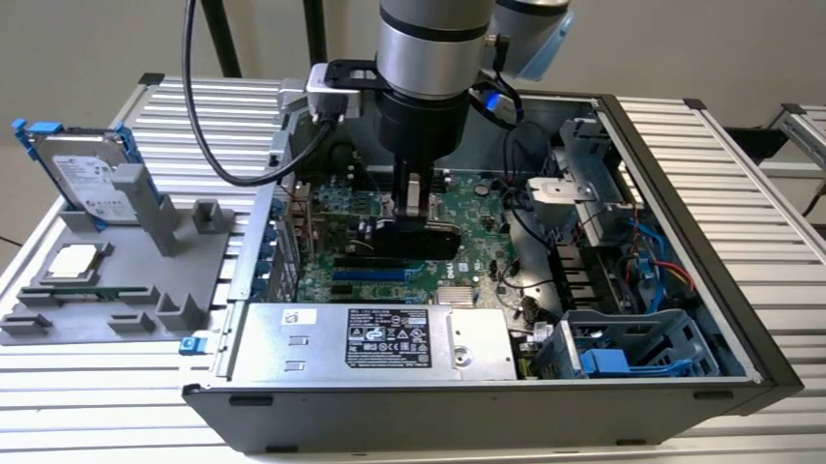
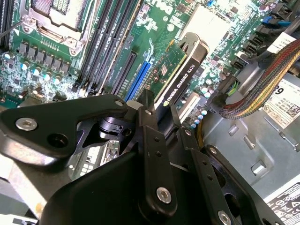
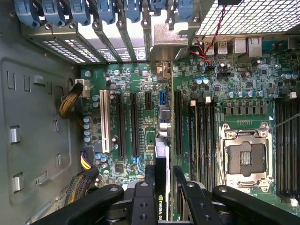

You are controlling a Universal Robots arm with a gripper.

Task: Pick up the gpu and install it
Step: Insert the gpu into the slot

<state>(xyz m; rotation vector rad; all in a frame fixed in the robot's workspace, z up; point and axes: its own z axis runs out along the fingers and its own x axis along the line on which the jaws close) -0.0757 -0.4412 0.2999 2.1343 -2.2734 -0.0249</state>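
The gripper (image 1: pixel 410 215) hung inside the open computer case (image 1: pixel 671 174), its fingers (image 2: pixel 151 140) closed narrowly on the top edge of the gpu (image 2: pixel 180 77). The card stood on edge directly below the fingers, just above the motherboard (image 3: pixel 140 84), with the expansion slots (image 3: pixel 133 124) beneath it.
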